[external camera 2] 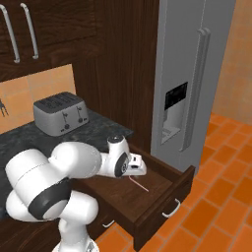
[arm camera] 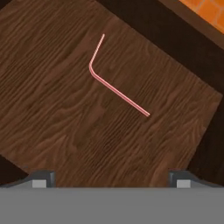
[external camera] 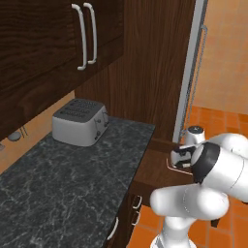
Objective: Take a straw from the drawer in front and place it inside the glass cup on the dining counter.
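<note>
The dark wood drawer [external camera 2: 165, 199] stands pulled out, its curved silver handle [external camera 2: 171, 208] on the front. On its bare wood floor lies the thin pinkish-red straw [arm camera: 118, 92], bent near one end, also seen as a pale line, the straw [external camera 2: 139, 185]. My gripper [arm camera: 111, 180] hangs above the drawer floor, open, its two tips wide apart and nothing between them. The straw lies ahead of the tips, untouched. The gripper [external camera 2: 138, 166] sits over the drawer's back half, and the gripper [external camera: 177, 160] shows above the drawer [external camera: 154, 170]. The glass cup and the dining counter are out of view.
A silver toaster [external camera: 80, 121] stands on the black speckled granite counter [external camera: 63, 179] left of the drawer. A grey fridge [external camera 2: 192, 83] rises right behind the drawer. Upper cabinets with long handles [external camera: 86, 34] hang overhead. Orange floor tiles [external camera 2: 221, 197] lie to the right.
</note>
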